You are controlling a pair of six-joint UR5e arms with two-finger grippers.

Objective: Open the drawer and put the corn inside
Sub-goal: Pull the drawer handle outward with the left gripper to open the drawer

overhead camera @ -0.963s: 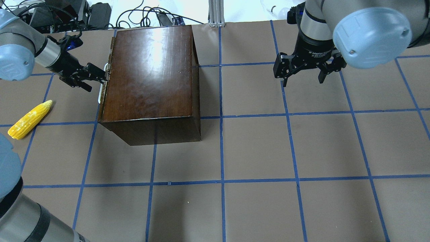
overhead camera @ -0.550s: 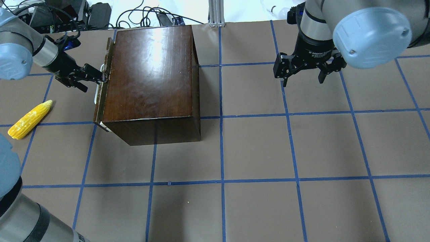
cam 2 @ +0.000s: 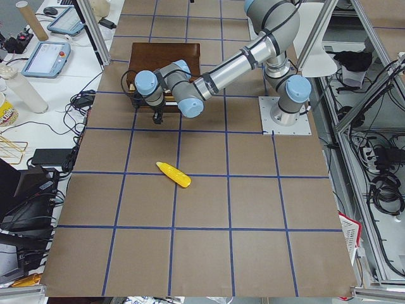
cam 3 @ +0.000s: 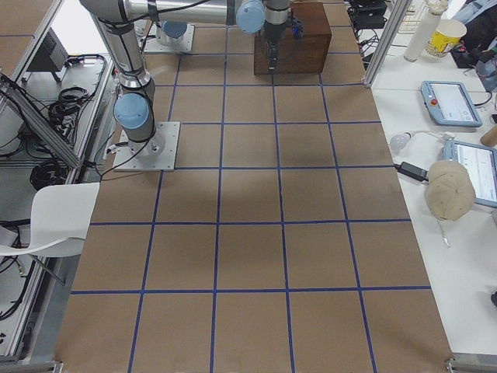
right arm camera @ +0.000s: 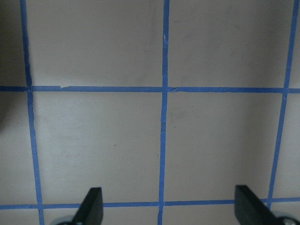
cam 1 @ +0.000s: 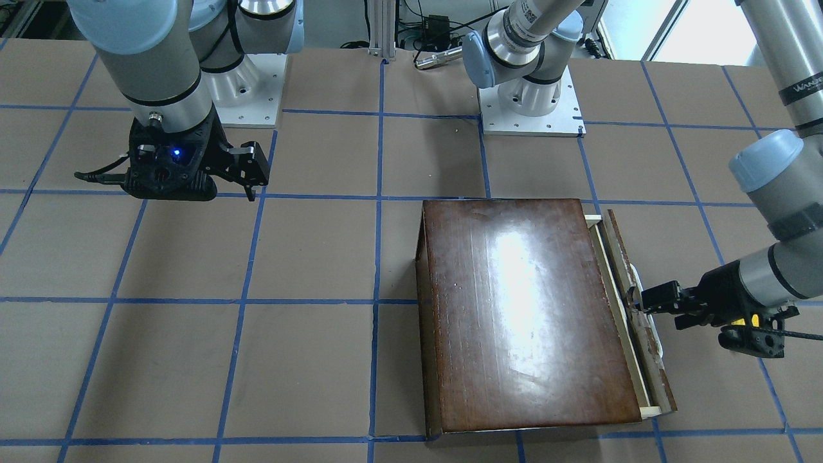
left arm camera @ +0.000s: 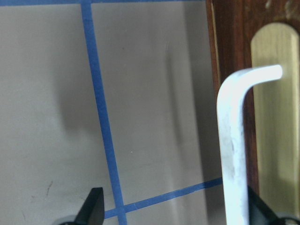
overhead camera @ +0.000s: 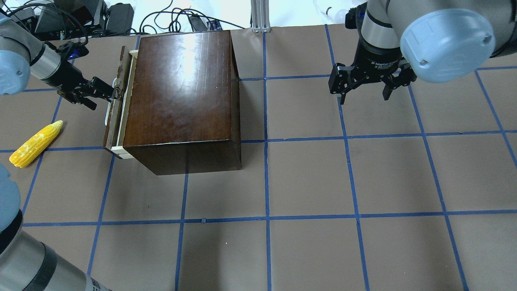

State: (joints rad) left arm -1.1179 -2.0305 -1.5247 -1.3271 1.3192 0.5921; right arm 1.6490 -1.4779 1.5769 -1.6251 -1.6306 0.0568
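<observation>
The glossy dark brown box stands at the table's back left. Its drawer is pulled out a little on the left side, showing a strip of pale wood. My left gripper is open, with one finger hooked at the whitish handle on the drawer's front; the other finger is off to the side. The yellow corn lies on the table left of the box, apart from the gripper, and shows in the exterior left view. My right gripper is open and empty above the table at the back right.
The table is brown with a blue tape grid. Cables and electronics lie beyond the back edge behind the box. The right wrist view shows only bare table under the right gripper.
The left gripper has moved left and drawn the drawer out of the box, from shut to a little open. The corn and the right arm have not moved.
</observation>
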